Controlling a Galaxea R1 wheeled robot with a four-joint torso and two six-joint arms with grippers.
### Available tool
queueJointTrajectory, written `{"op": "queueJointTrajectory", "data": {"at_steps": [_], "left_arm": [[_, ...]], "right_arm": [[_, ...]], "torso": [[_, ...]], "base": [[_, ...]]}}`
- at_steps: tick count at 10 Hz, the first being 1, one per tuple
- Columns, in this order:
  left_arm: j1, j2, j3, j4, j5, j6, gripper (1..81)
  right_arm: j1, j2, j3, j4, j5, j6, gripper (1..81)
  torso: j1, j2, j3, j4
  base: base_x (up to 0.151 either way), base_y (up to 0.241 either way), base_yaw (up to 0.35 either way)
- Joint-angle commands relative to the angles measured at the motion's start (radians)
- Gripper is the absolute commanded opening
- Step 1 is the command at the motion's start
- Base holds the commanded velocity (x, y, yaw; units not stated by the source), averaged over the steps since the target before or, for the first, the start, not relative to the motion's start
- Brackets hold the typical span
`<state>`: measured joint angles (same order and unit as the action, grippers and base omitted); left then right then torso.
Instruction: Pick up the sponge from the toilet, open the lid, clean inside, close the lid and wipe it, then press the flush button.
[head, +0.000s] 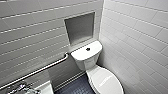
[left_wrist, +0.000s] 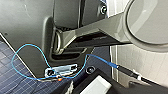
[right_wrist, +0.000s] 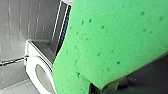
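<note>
The white toilet (head: 83, 63) stands in the corner, at the lower middle of the head view. Its lid (head: 106, 80) is down over the bowl. The small dark flush button (head: 88, 49) sits in the middle of the tank top. In the right wrist view the bright green sponge (right_wrist: 112, 37) looms very close. My right gripper (right_wrist: 106, 86) is shut on the sponge's edge, in the air away from the toilet. No sponge lies on the lid or the tank. My left gripper stands open with nothing held.
A metal grab bar (head: 37, 71) runs along the grey tiled wall left of the tank. A recessed niche (head: 80, 27) sits above the tank. A sink corner (head: 46, 88) with a chrome tap (head: 21, 88) is at the lower left. White tiled wall (head: 140, 45) closes the right side. The floor (head: 75, 87) is dark.
</note>
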<state>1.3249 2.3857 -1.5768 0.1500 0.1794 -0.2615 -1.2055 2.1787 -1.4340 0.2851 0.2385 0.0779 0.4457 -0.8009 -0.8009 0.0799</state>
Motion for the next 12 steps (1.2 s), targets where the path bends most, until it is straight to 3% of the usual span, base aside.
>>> {"op": "queueJointTrajectory", "data": {"at_steps": [1,3,5,9,10,12], "left_arm": [[0.029,0.013,-0.029,0.011,0.069,0.033,81.1],[0.050,0.055,-0.074,0.011,0.074,0.051,81.1],[0.073,0.078,-0.091,0.011,0.080,0.067,81.1],[0.118,0.098,-0.129,0.011,0.071,0.094,81.1],[0.124,0.110,-0.147,0.013,0.071,0.094,81.1],[0.133,0.135,-0.187,0.011,0.071,0.096,81.1]], "right_arm": [[0.152,-0.070,0.052,0.003,-0.059,0.063,1.0],[0.220,-0.078,0.052,0.003,-0.059,0.098,1.0],[0.273,-0.069,0.052,0.005,-0.055,0.129,1.0],[0.437,-0.032,0.025,0.100,-0.059,0.135,1.0],[0.482,-0.015,0.014,0.128,-0.061,0.137,1.0],[0.574,0.035,-0.038,0.211,-0.065,0.137,1.0]], "torso": [[0.062,-0.097,-0.025,0.000],[0.106,-0.169,-0.064,0.000],[0.152,-0.243,-0.132,0.000],[0.244,-0.388,-0.266,0.000],[0.204,-0.327,-0.233,0.000],[0.239,-0.380,-0.248,0.000]], "base": [[0.000,0.000,0.000],[0.000,0.000,0.000],[0.000,0.000,0.000],[0.000,0.000,0.000],[0.000,0.000,0.000],[0.000,0.000,0.000]]}}
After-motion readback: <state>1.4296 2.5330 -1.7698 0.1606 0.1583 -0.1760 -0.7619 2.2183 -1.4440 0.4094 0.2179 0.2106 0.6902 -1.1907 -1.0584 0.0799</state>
